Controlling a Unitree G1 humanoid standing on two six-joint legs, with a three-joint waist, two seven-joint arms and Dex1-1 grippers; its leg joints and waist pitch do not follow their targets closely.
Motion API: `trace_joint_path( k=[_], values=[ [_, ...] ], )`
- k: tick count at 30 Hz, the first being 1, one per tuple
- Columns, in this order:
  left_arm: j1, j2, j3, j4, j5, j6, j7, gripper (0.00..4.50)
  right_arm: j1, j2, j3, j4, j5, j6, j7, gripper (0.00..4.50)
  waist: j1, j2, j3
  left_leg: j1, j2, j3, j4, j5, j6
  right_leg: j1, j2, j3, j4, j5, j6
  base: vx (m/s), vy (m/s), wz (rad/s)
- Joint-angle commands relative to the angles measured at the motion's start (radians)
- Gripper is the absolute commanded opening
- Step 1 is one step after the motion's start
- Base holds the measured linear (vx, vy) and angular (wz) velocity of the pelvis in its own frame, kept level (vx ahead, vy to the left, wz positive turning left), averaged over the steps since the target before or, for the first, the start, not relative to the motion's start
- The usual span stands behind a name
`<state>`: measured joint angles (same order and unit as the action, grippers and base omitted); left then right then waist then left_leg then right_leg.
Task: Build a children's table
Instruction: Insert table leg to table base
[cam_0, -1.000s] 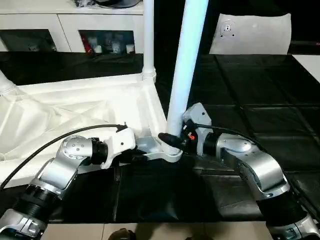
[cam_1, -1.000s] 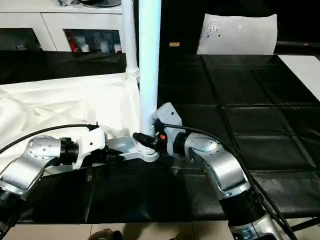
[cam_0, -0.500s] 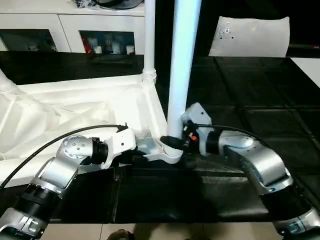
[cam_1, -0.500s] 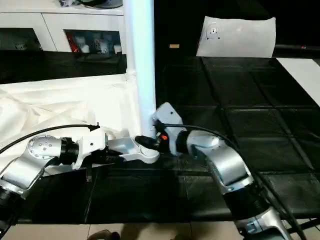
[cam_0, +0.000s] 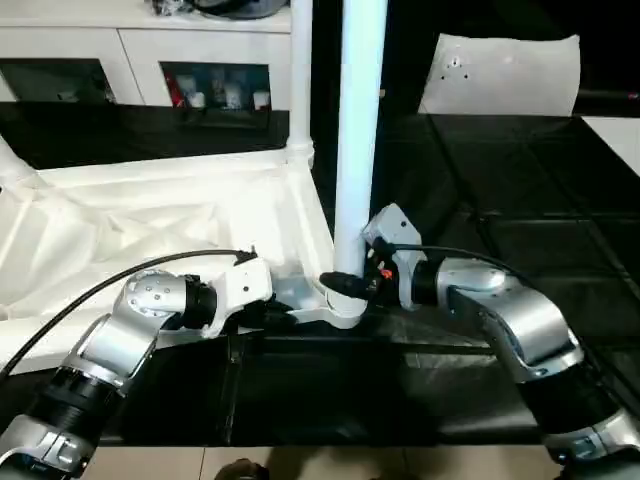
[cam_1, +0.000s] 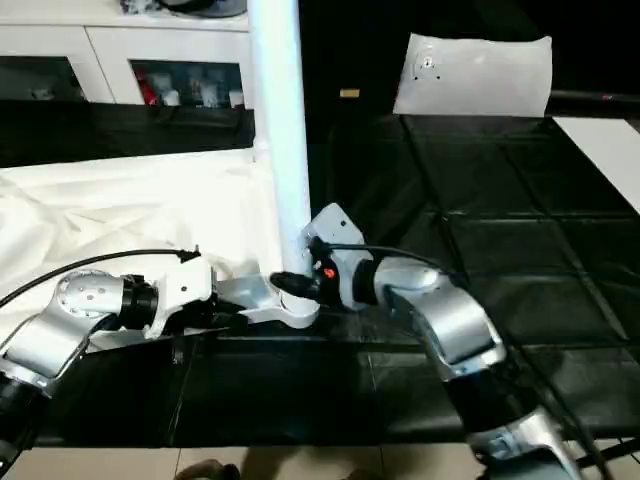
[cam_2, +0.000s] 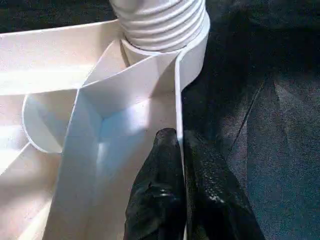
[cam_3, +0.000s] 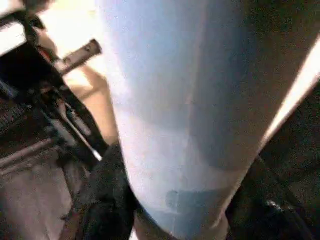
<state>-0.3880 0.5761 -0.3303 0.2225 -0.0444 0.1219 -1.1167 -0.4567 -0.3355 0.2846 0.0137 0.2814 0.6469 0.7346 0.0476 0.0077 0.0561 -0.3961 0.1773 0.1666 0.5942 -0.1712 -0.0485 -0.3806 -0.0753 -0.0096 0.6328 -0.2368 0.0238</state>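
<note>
The children's table (cam_0: 190, 215) is lying upside down on the black-covered table top (cam_0: 500, 180), ribbed underside facing up.

Legs seen so far:
- Far leg (cam_0: 300, 70) is standing upright in the far corner socket (cam_0: 299, 153), apparently seated.
- Near leg (cam_0: 358, 120) is standing upright in the near corner socket (cam_0: 338, 308), right in front of the robot. Threaded base is showing at the socket mouth in the left wrist view (cam_2: 160, 20), so I judge it is not fully home.
- A third leg base (cam_0: 10, 165) is showing at the left edge, at another corner; too little of it is visible to say how well it is sitting.
- Fourth corner is outside what I can see.

Left end effector (cam_2: 180, 150) is clenched on the thin rim wall of the table beside the near socket, one finger (cam_2: 157, 190) inside the rim, the other outside. It is acting as the brace.

Right end effector (cam_0: 345, 283) is grasping the near leg low down, just above the socket; in the right wrist view the dark fingers (cam_3: 107, 200) are sitting either side of the tube (cam_3: 185, 110).

Judgement on progress: likely past halfway. At least two legs are in, probably three. Remaining: finishing the near leg's seating, checking or fitting the unseen corner, then turning the table upright.

A white cabinet (cam_0: 140, 60) is standing behind, and a flat white board (cam_0: 500, 70) is leaning at the back right.
</note>
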Motion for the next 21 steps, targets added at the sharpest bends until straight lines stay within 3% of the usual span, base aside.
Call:
trace_joint_path(
  k=[1,7,11,12,14,15,17,18,21],
  values=[
    [-0.020,0.001,0.002,0.002,0.001,-0.022,-0.010,0.00,0.031,0.010,0.019,0.065,0.008,0.012,0.010,1.91,0.007,0.014,-0.067,0.032,0.037,-0.007,-0.066,-0.140,-0.010,0.036,-0.046,0.020,-0.053,0.124,-0.267,0.000,0.000,0.00],
    [-0.019,0.005,0.006,0.007,0.003,-0.024,-0.013,0.00,0.047,0.034,-0.010,0.115,0.011,-0.016,0.008,1.91,0.005,0.017,-0.060,0.034,0.038,-0.008,-0.074,-0.223,-0.038,0.032,-0.048,0.022,-0.061,0.021,-0.260,0.000,0.000,0.00],
    [-0.014,-0.001,0.019,0.008,-0.007,-0.019,-0.003,0.00,0.088,0.044,-0.038,0.132,0.014,-0.042,-0.013,1.91,0.006,0.022,-0.064,0.035,0.038,-0.009,-0.073,-0.220,-0.045,0.031,-0.047,0.022,-0.060,0.043,-0.259,0.000,0.000,0.00],
    [-0.011,-0.012,0.033,0.007,-0.017,-0.010,0.012,0.00,0.109,0.057,-0.061,0.137,0.022,-0.052,-0.031,1.91,0.007,0.029,-0.065,0.036,0.037,-0.009,-0.072,-0.213,-0.046,0.031,-0.045,0.021,-0.059,0.069,-0.260,0.000,0.000,0.00],
    [-0.010,-0.019,0.039,0.005,-0.024,-0.005,0.018,0.00,0.130,0.073,-0.086,0.144,0.032,-0.075,-0.047,1.91,0.010,0.027,-0.066,0.035,0.037,-0.009,-0.072,-0.216,-0.043,0.033,-0.045,0.021,-0.058,0.086,-0.264,0.000,0.000,0.00],
    [-0.010,-0.024,0.042,0.006,-0.027,-0.006,0.024,0.00,0.148,0.092,-0.113,0.157,0.036,-0.102,-0.068,1.91,0.013,0.037,-0.066,0.037,0.036,-0.010,-0.074,-0.233,-0.045,0.030,-0.046,0.020,-0.060,0.069,-0.265,0.000,0.000,0.00],
    [-0.011,-0.024,0.043,0.007,-0.027,-0.007,0.025,0.00,0.152,0.098,-0.120,0.161,0.036,-0.109,-0.073,1.91,0.013,0.033,-0.065,0.036,0.037,-0.011,-0.075,-0.251,-0.048,0.031,-0.047,0.020,-0.061,0.047,-0.264,0.000,0.000,0.00],
    [-0.010,-0.026,0.045,0.006,-0.032,-0.003,0.025,0.00,0.173,0.118,-0.143,0.171,0.039,-0.140,-0.095,1.91,0.012,0.042,-0.062,0.037,0.037,-0.012,-0.079,-0.284,-0.058,0.029,-0.046,0.020,-0.065,0.013,-0.260,0.000,0.000,0.00],
    [-0.011,-0.027,0.043,0.009,-0.027,-0.002,0.030,0.00,0.216,0.138,-0.164,0.166,0.041,-0.187,-0.122,1.91,0.014,0.041,-0.063,0.036,0.038,-0.012,-0.080,-0.294,-0.057,0.028,-0.050,0.023,-0.068,-0.018,-0.252,0.000,0.000,0.00]
  ],
)
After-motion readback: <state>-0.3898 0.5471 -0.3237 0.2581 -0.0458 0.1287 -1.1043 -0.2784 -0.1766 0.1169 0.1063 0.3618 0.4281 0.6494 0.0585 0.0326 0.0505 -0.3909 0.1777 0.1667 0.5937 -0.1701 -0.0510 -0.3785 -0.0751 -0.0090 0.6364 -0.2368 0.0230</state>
